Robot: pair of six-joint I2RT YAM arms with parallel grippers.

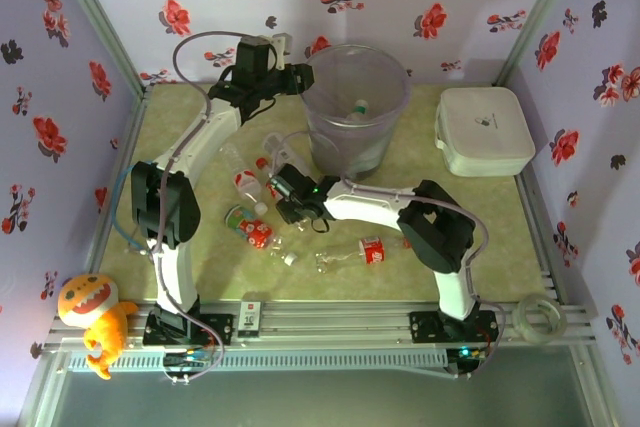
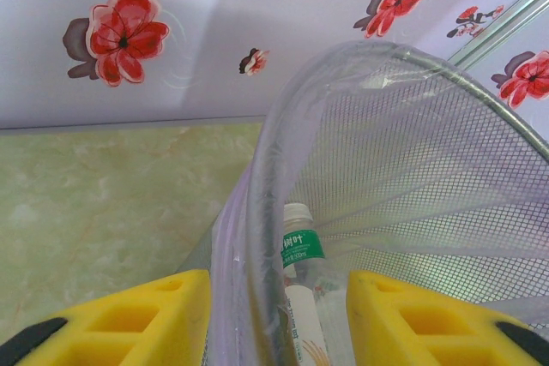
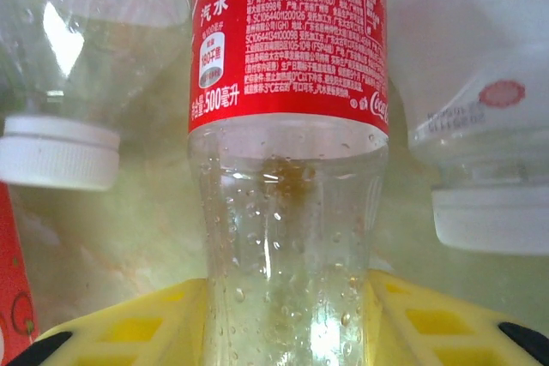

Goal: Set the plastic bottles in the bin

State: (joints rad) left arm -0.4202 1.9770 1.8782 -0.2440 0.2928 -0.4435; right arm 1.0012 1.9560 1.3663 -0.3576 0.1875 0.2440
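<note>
Two white-capped bottles (image 3: 86, 49) flank the right gripper's (image 3: 287, 323) red-labelled bottle (image 3: 287, 66).

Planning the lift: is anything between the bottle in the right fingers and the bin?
Another white-capped bottle lies on the table between them. The red-labelled bottle must clear the bin's tall near wall, and the left fingers sit at its left rim.

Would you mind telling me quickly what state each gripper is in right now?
Left gripper: open, straddling the bin rim, holding nothing.
Right gripper: closed on a red-labelled plastic bottle.
</note>
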